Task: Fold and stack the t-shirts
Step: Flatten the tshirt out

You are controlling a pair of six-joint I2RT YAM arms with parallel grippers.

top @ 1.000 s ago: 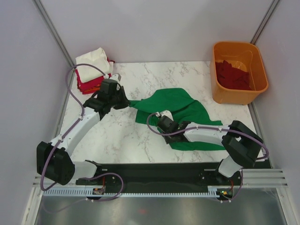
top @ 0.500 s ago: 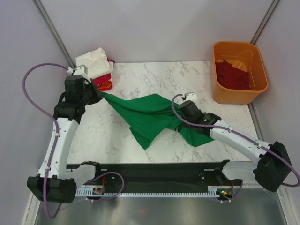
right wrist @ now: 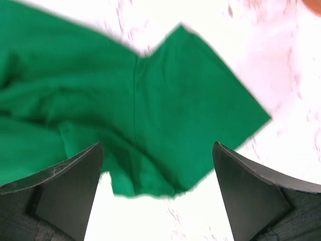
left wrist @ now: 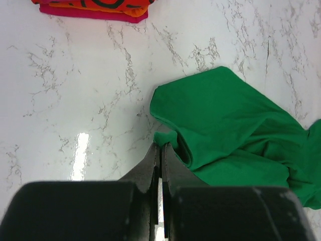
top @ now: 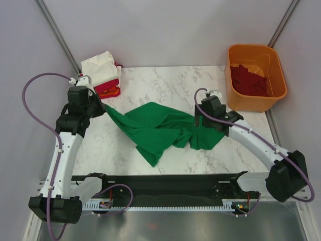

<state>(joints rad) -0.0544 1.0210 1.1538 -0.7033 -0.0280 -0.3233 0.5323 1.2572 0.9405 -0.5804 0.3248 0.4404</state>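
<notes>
Over the table [top: 165,85], left jaws tight on the green t-shirt [top: 155,125], right jaws wide and empty.

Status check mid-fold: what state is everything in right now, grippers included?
green t-shirt: crumpled, not folded.
left gripper: shut, pinching the green t-shirt's edge.
right gripper: open above the green t-shirt, holding nothing.
folded stack: piled at the far left, cream-white on top.
orange tub: upright, dark maroon cloth inside.
</notes>
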